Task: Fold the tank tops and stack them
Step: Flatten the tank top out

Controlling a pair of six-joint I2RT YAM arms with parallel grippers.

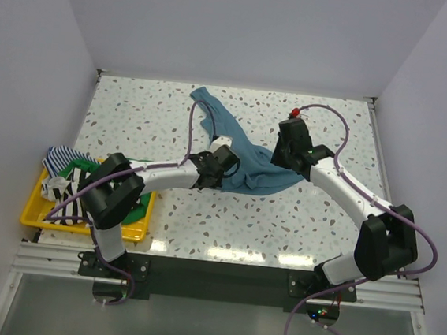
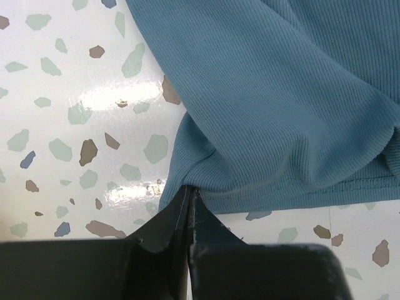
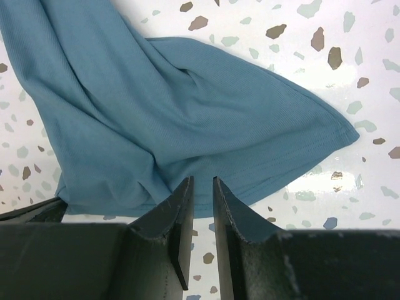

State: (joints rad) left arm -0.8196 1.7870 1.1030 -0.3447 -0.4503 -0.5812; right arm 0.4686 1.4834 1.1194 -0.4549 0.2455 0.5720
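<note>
**Hem pinch on the teal tank top [image 1: 249, 160]**

The left gripper [image 2: 189, 190] is pressed together, pinching the hem; the cloth lies rumpled on the table [image 1: 297, 222]. The right gripper [image 3: 201, 184] stands narrowly apart above the cloth: it should bite first, then both draw outward evenly. The yellow tray [image 1: 32, 217] of other tops sits far left, no obstacle.
</note>
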